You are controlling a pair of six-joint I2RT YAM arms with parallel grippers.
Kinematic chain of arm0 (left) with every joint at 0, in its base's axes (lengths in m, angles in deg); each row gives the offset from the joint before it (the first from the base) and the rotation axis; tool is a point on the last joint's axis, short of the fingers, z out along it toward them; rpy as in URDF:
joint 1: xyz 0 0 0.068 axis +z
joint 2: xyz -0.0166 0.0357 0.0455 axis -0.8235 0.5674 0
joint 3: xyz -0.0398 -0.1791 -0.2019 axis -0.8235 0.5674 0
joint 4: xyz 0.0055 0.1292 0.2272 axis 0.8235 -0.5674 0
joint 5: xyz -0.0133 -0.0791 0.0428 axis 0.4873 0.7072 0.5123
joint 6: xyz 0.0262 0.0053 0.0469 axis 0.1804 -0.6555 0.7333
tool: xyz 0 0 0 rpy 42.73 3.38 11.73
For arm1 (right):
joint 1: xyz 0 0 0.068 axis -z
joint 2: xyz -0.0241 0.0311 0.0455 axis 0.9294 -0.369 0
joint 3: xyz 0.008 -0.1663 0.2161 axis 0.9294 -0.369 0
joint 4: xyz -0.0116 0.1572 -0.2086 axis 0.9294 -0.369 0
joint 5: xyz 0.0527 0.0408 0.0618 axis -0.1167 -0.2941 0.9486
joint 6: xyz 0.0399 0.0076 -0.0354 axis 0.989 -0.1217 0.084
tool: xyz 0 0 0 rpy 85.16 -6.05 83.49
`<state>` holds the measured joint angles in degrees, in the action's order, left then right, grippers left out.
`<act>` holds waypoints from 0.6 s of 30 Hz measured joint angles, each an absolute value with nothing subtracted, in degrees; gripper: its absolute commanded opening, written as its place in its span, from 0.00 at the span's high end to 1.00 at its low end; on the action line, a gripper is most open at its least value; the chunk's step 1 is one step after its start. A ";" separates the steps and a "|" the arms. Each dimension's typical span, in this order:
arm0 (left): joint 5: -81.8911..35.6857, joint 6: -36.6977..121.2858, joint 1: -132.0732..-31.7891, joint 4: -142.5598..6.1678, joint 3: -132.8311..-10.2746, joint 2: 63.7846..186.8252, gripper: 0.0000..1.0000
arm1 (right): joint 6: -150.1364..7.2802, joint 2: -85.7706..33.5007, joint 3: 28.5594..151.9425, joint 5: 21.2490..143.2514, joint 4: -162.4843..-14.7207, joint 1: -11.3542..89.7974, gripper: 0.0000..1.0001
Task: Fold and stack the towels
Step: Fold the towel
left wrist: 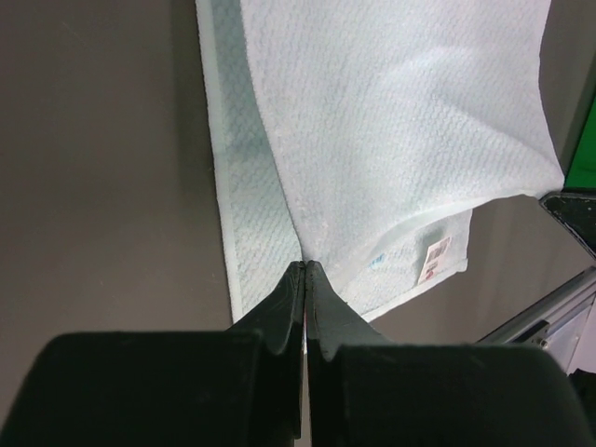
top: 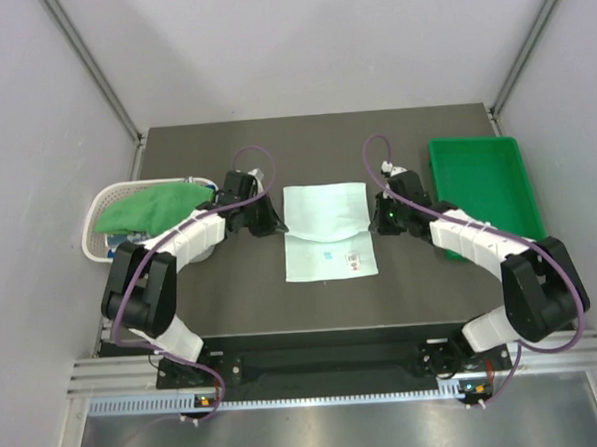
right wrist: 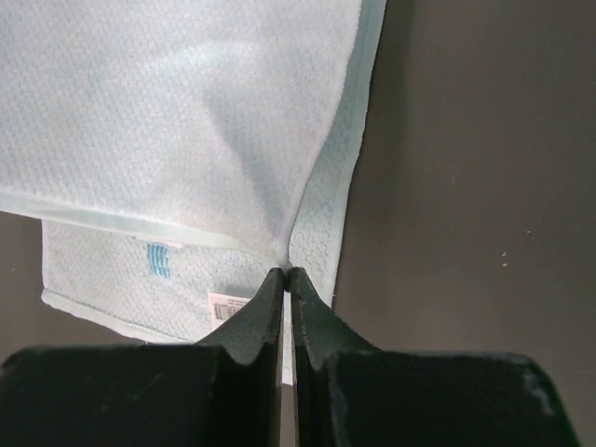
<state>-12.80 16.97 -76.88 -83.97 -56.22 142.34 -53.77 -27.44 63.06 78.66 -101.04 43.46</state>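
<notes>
A pale mint towel (top: 324,232) lies in the middle of the dark table, its far part lifted and doubled over the near part. My left gripper (top: 279,225) is shut on the raised layer's left edge; in the left wrist view the towel (left wrist: 391,121) runs into the closed tips (left wrist: 305,266). My right gripper (top: 374,219) is shut on the right edge, where the towel (right wrist: 168,121) is pulled into a ridge at the tips (right wrist: 285,271). A bright green towel (top: 149,205) lies heaped in the basket at the left.
A white mesh basket (top: 96,222) stands at the table's left edge beside my left arm. A rigid green tray (top: 482,184) sits at the right, behind my right arm. A care label (top: 353,261) shows on the towel's near layer.
</notes>
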 measured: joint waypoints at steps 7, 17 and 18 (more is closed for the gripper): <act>-13.02 17.19 -78.98 -84.30 -52.66 138.80 1.00 | -52.64 -24.41 60.00 77.75 -101.37 42.04 1.00; -13.43 17.89 -79.57 -85.79 -49.01 132.46 1.00 | -51.13 -18.70 55.85 77.13 -102.44 40.16 1.00; -13.47 17.89 -79.70 -85.83 -48.66 132.03 1.00 | -50.95 -18.13 55.41 77.02 -102.55 39.99 1.00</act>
<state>-13.47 17.89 -79.70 -85.83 -48.66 132.03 -50.95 -18.13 55.41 77.02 -102.55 39.99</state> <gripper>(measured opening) 0.011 0.011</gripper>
